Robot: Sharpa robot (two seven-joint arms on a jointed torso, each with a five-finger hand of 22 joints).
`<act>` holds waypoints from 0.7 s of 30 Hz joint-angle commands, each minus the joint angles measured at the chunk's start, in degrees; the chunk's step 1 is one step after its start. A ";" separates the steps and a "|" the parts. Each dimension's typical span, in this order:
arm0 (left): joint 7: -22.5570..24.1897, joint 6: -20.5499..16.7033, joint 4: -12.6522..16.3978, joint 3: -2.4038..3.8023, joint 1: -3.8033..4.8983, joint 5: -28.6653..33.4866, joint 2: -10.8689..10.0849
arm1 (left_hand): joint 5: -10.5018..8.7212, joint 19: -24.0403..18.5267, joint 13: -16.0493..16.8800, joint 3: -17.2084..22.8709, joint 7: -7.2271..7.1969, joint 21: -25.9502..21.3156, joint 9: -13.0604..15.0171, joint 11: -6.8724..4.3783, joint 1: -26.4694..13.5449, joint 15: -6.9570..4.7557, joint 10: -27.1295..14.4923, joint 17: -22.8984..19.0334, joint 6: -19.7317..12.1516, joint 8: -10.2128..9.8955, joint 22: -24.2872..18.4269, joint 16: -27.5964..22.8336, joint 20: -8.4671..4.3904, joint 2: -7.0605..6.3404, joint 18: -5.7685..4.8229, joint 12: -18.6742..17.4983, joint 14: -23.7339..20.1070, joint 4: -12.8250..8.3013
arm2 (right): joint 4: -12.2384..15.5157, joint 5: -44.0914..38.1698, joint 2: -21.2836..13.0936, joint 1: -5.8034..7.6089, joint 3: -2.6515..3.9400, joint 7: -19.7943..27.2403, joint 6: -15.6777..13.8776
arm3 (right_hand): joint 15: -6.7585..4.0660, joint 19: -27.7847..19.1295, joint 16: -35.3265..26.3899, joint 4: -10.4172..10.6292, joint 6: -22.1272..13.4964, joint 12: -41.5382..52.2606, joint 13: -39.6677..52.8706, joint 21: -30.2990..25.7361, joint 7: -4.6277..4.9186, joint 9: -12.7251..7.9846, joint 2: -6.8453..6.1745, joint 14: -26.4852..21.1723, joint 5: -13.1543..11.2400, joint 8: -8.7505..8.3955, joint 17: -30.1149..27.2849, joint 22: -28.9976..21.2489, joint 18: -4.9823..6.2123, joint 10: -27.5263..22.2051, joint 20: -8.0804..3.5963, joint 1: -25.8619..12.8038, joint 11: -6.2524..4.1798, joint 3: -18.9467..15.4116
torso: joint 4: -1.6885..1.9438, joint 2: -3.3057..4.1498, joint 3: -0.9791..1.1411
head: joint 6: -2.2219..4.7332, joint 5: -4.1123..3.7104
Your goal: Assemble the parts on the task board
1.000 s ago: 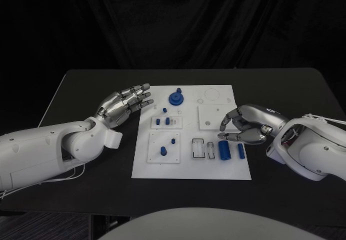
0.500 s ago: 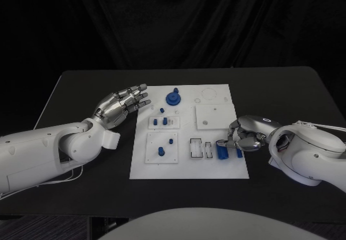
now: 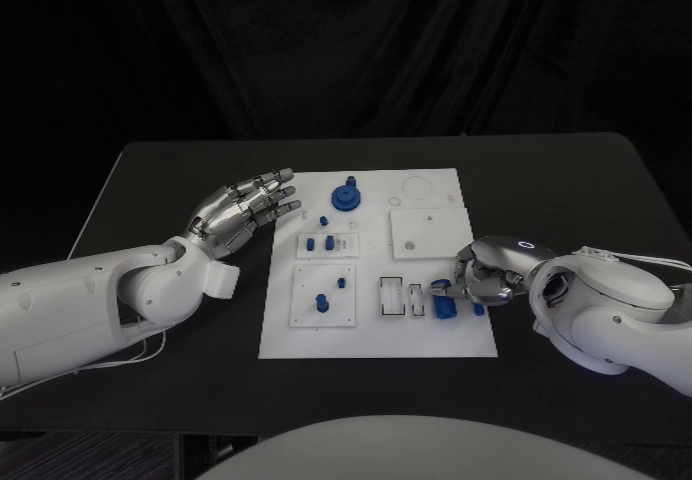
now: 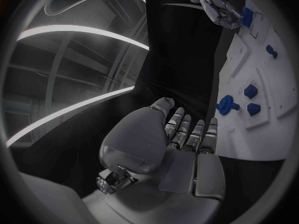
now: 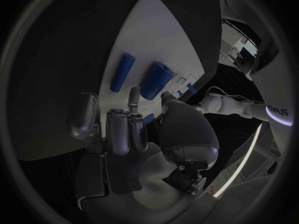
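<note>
Two blue cylinders (image 3: 446,304) lie lengthwise, parallel, beside right hand (image 3: 483,275).

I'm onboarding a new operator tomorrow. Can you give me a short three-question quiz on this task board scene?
1. True or false: the left hand rests on the task board.
2. Which hand is at the two blue cylinders near the board's right edge? A) left B) right C) both
3. Fill in: the large blue knob part sits near the board's ___ edge, seen from the robot.

Key:
1. False; it hangs open beside the board's left edge.
2. B; the right hand reaches onto them, though a firm grip cannot be confirmed.
3. Far.
</note>
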 commanded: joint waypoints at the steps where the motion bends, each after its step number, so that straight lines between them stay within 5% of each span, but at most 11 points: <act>1: 0.22 1.02 0.00 0.04 -0.12 0.27 0.13 | 0.34 0.38 0.05 0.34 0.23 0.23 0.07 0.40 -0.27 0.22 0.18 0.09 0.27 0.25 -0.07 0.25 0.12 0.11 -0.21 0.17 0.31 -0.04 | -0.07 -1.55 0.29 -0.18 0.01 -2.79 1.85 | -0.53 0.05 -0.58 0.07 0.43 -0.13 15.07 -0.52 -0.45 0.39 0.56 1.62 1.71 0.54 -0.34 8.12 -0.59 6.16 -0.59 -0.52 -0.58 -0.71 | -0.01 -0.01 0.02 | 0.01 0.04; 6: 0.01 1.21 -0.09 0.04 -0.19 0.27 0.19 | 0.35 0.41 0.05 0.51 0.27 0.24 0.07 0.46 -0.30 0.23 0.18 0.08 0.27 0.25 -0.05 0.23 0.12 0.13 -0.24 0.19 0.28 -0.03 | -0.13 -1.59 0.78 -0.31 0.01 -3.78 4.14 | -0.77 -0.12 -1.09 -0.04 0.51 -0.13 15.07 -1.33 -0.71 0.99 0.90 1.57 7.65 0.56 -0.64 7.93 -0.48 6.16 -0.85 0.57 -0.83 -1.44 | 0.00 -0.05 0.02 | 0.01 0.05; 15: -0.52 1.75 -0.38 0.04 -0.54 0.27 0.33 | 0.34 0.40 0.04 0.79 0.41 0.23 0.08 0.62 -0.37 0.22 0.16 0.07 0.38 0.25 -0.13 0.22 0.12 0.11 -0.29 0.18 0.21 -0.02 | -0.53 -1.61 1.98 -0.54 0.01 -4.73 6.93 | -1.56 3.14 0.91 -0.24 1.32 -0.13 15.07 6.33 -1.34 1.47 0.35 3.75 10.51 0.02 4.85 10.02 -1.95 6.16 -1.63 2.93 -1.54 -2.33 | 0.01 -0.06 -0.03 | 0.01 0.08; 21: -0.63 1.86 -0.17 0.05 -1.19 0.27 -0.06 | 0.33 0.45 0.06 1.06 0.54 0.24 0.12 0.80 -0.44 0.20 0.22 0.08 0.68 0.31 -0.12 0.28 0.12 0.06 -0.32 0.31 0.20 -0.03 | -0.79 -0.85 2.89 -0.78 0.01 -5.03 9.26 | -1.90 3.75 0.60 -0.74 2.03 -0.13 15.07 7.86 -1.66 1.71 -0.36 3.82 15.20 -0.98 4.56 10.35 -2.23 6.16 -2.04 7.12 -1.89 -2.07 | 0.01 -0.03 -0.03 | 0.01 0.10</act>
